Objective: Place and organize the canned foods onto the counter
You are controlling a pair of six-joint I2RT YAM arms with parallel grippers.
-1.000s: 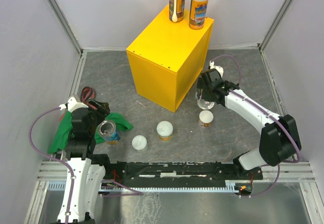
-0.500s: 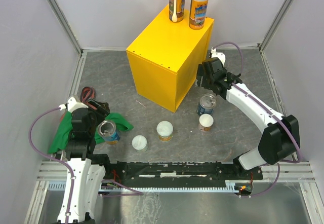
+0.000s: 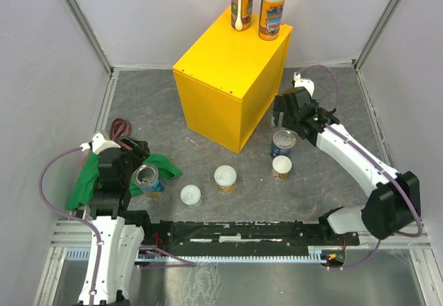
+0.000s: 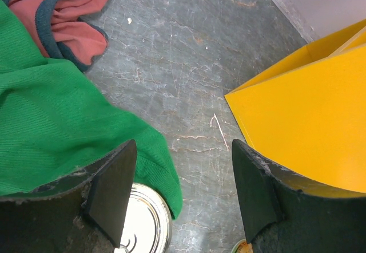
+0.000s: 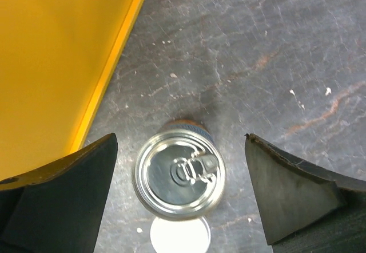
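We're seeing right gripper jaws springing wide, leaving the silver-topped blue-labelled can beside, not on, the yellow box-shaped counter; left gripper jaws half-spread.

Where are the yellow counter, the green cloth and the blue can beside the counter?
yellow counter [image 3: 228, 50]: top external view, on its bare flat top.
green cloth [image 4: 51, 127]: left wrist view, middle of the fabric.
blue can [image 5: 179, 174]: right wrist view, on its silver top.

Pale walls, grey marbled floor (scuffed white), aluminium corner posts.
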